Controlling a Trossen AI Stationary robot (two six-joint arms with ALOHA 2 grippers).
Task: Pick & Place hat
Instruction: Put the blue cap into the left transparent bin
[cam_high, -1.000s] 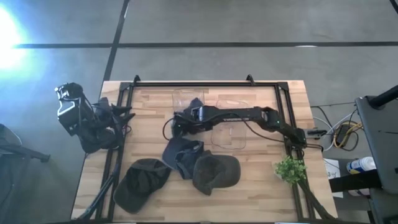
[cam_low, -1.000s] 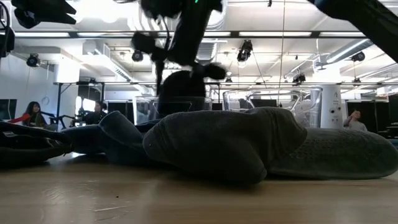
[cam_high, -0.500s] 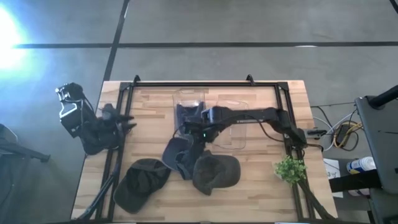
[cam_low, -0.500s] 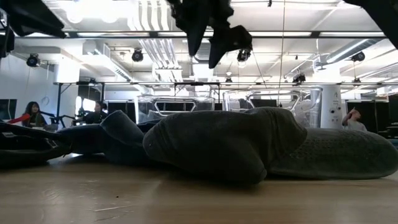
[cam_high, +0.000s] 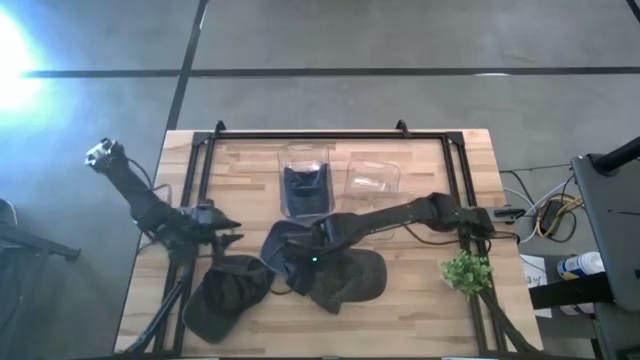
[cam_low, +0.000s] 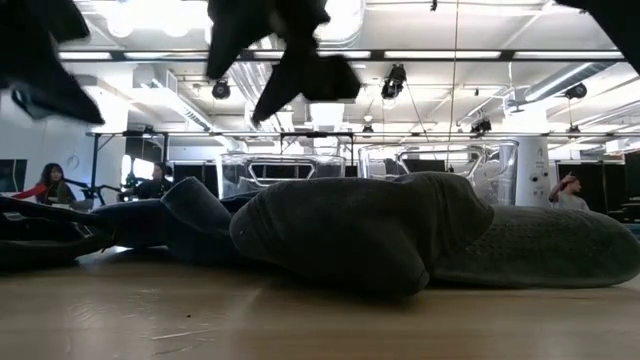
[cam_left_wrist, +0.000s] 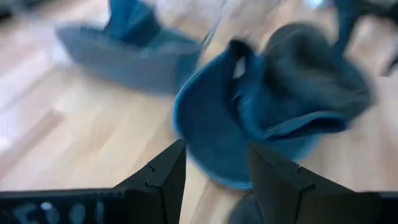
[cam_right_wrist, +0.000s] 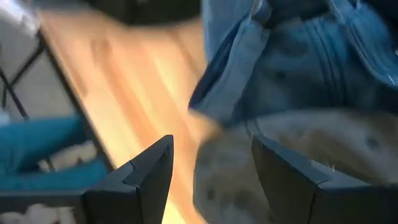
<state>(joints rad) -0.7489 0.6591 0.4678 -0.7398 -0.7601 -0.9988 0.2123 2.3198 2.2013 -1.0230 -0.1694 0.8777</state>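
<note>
On the wooden table (cam_high: 420, 270), 3 soft, light hats (cam_high: 320, 268) lie bunched near the front edge. A stiff brim is judged the best hold. The right gripper (cam_high: 300, 262) hangs over them, fingers spread, empty; the left gripper (cam_high: 225, 232) likewise, beside them.

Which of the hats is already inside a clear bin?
The dark blue hat in the left clear bin, at the table's far side. The other three hats lie loose on the wooden table; the neighbouring bin looks empty.
</note>
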